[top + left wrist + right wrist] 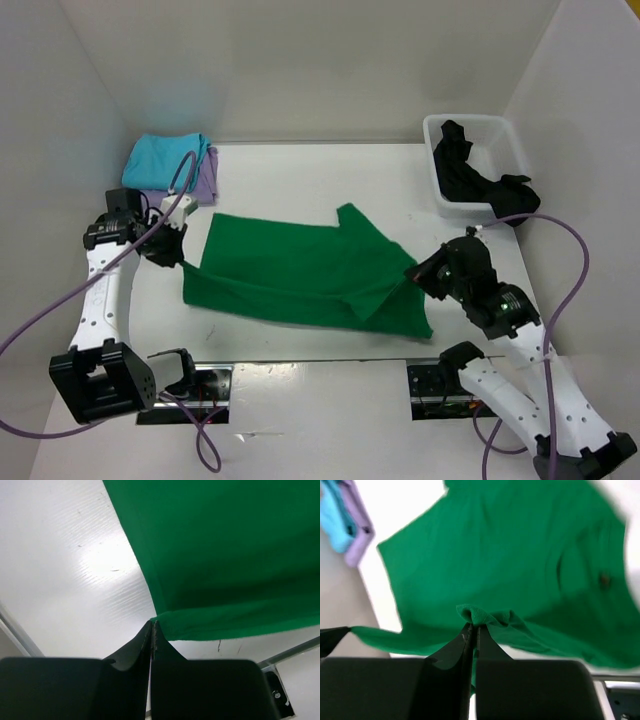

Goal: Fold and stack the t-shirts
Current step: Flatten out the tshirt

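The bright green t-shirt [300, 270] is stretched across the middle of the table, partly lifted at both ends. My left gripper [183, 262] is shut on its left corner; in the left wrist view the fingertips [153, 623] pinch the hem of the green cloth [225, 555]. My right gripper [412, 275] is shut on a bunched fold at the right edge, seen up close [473, 625] with green fabric [510, 555] beyond. A folded turquoise t-shirt [165, 155] lies on a lavender one [203, 185] at the back left. The black t-shirt [470, 175] hangs out of the bin.
A white plastic bin [500, 128] stands at the back right corner. White walls close the table on three sides. The turquoise [335, 520] and lavender [357, 540] stack shows at the right wrist view's upper left. Purple cables loop beside both arms.
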